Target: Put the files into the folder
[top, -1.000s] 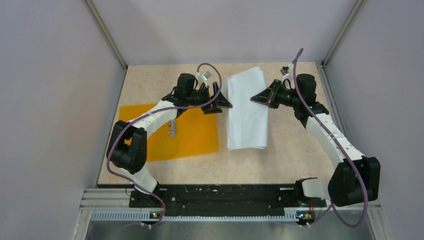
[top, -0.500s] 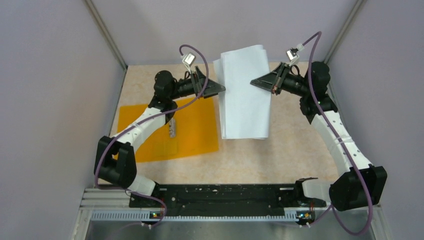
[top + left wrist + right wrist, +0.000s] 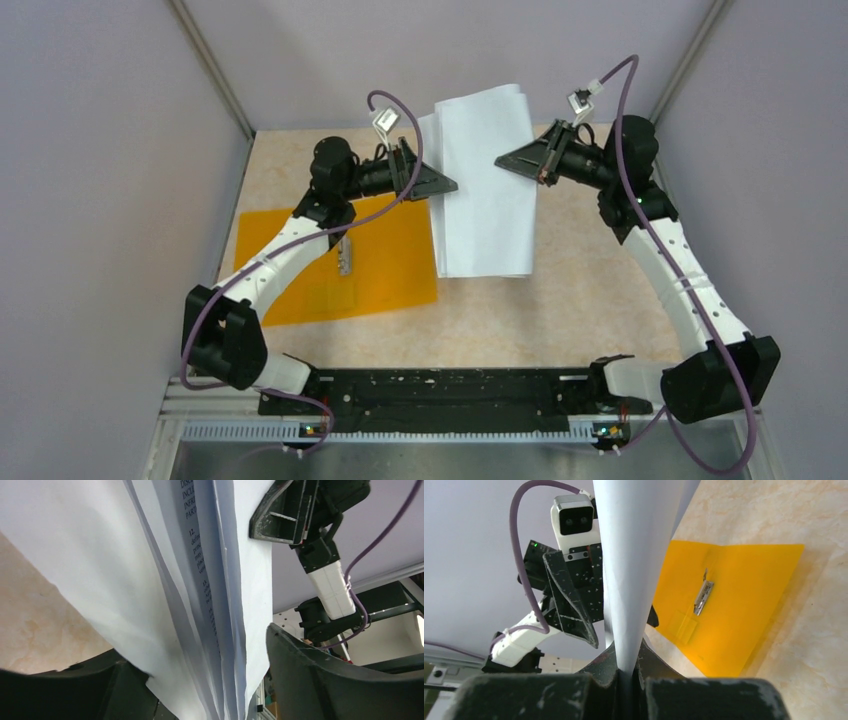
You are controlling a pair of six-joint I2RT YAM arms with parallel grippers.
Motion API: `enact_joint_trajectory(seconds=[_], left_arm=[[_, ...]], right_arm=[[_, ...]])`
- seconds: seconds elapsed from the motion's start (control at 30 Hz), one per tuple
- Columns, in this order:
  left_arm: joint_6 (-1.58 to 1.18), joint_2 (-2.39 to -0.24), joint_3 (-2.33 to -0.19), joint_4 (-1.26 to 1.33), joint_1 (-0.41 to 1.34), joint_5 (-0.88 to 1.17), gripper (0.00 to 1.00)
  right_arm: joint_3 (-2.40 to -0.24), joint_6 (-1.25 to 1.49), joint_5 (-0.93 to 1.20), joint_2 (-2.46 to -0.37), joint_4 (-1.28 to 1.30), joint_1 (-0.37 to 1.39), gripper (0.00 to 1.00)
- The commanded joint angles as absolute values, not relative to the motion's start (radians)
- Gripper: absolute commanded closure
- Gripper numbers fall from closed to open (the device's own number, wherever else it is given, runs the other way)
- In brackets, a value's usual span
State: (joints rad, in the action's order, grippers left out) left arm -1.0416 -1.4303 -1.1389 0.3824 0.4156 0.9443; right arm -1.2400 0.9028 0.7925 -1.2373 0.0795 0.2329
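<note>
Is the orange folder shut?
No, the folder lies open and flat, with the clip inside it showing.

Below me, a table (image 3: 560,310) with a beige, marbled, matt top. Around my workspace, plain grey wall panels (image 3: 100,200) on three sides, joined at the far corners by slanting metal posts (image 3: 214,70). At my near edge, a black base plate (image 3: 450,390); just in front of it, a ribbed aluminium rail (image 3: 450,430) spanning the table's width.
</note>
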Motion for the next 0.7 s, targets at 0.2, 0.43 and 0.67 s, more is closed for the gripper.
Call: enact_joint_trajectory(seconds=[0.2,0.43,0.67], left_arm=[[-0.902,-1.402,-1.238,0.191,0.448,0.876,0.58],[-0.806,-1.444,-1.299,0.095,0.502,0.846,0.66],[-0.724,-1.482,-1.334,-0.040,0.514,0.771,0.56]], right_arm=[[-1.326,0.726,0.632,-1.204,0.253,0.287,1.00],[-1.279,0.702,0.616,-1.199,0.239,0.290,1.00],[-1.225,0.711,0.635,-1.183,0.188,0.291,1.00]])
